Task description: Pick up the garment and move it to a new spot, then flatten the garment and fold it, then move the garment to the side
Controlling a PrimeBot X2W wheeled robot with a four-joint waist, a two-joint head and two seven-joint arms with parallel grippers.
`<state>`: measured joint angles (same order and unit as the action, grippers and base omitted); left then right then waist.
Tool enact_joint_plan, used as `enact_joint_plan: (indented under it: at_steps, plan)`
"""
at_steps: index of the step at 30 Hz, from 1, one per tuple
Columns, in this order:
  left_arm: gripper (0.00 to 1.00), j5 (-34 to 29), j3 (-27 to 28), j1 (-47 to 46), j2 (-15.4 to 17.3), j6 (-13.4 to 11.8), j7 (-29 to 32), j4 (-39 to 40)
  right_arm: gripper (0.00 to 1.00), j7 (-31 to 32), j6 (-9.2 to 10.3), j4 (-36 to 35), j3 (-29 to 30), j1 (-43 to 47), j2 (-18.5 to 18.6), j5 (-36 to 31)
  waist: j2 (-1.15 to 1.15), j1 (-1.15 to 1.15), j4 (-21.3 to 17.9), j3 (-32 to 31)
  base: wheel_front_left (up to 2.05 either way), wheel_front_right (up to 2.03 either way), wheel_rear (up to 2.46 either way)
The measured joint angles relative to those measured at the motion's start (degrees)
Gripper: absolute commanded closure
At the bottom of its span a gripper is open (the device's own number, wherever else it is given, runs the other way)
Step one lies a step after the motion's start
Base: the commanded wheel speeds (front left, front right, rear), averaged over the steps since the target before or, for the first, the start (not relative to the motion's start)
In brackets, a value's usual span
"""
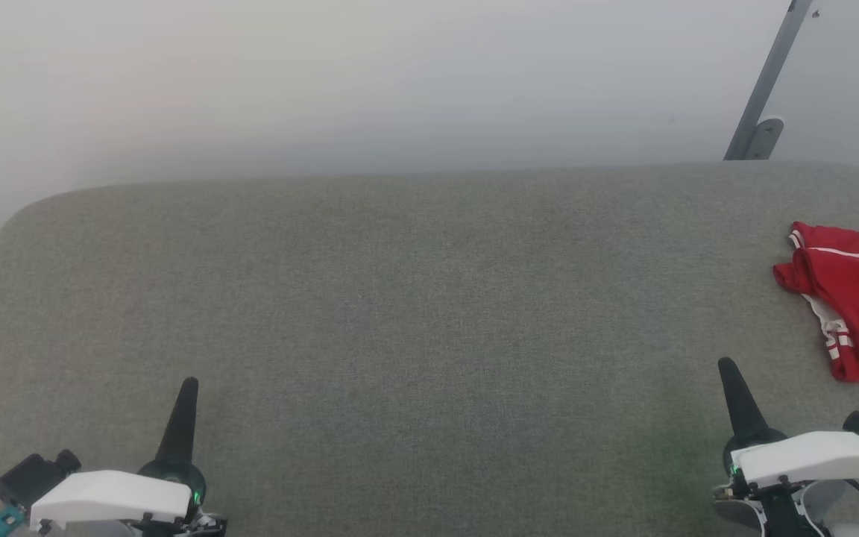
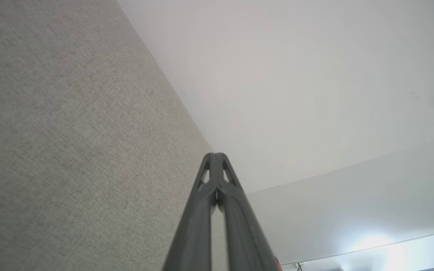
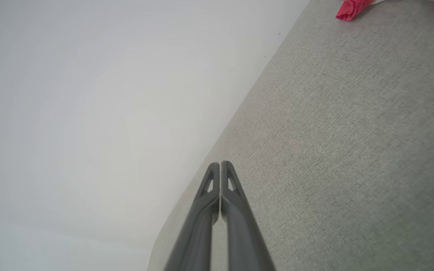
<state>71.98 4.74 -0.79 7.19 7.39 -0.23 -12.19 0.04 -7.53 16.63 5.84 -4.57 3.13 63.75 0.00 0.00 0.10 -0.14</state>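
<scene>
The garment [image 1: 854,298], red with white striped trim, lies folded at the far right edge of the grey fabric table [image 1: 414,298], partly cut off by the frame. A red corner of the garment [image 3: 349,11] shows at the top of the right wrist view. My right gripper [image 1: 728,367] is shut and holds nothing, just left of and nearer than the garment. In its wrist view its tips [image 3: 220,164] meet. My left gripper [image 1: 189,384] is shut and holds nothing at the lower left, far from the garment; its tips [image 2: 214,155] are together.
The table's rounded far edge [image 1: 400,175] meets a pale wall. A grey metal bracket [image 1: 761,112] leans on the wall at the back right. The table's rounded left corner [image 1: 19,216] drops off to the floor.
</scene>
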Motion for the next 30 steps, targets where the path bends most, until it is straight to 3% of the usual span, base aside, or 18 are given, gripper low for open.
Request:
enact_joint_plan:
  at_steps: [30]
  plan:
    - [1.00, 11.44, 0.91, -2.99, -2.35, 0.01, 3.76, -1.04, 1.00, 3.67, 0.04, -1.46, 0.36, -0.70, -0.09, 16.34, 0.00, 0.00, -0.05, 0.16, 0.00, 0.00, 0.00]
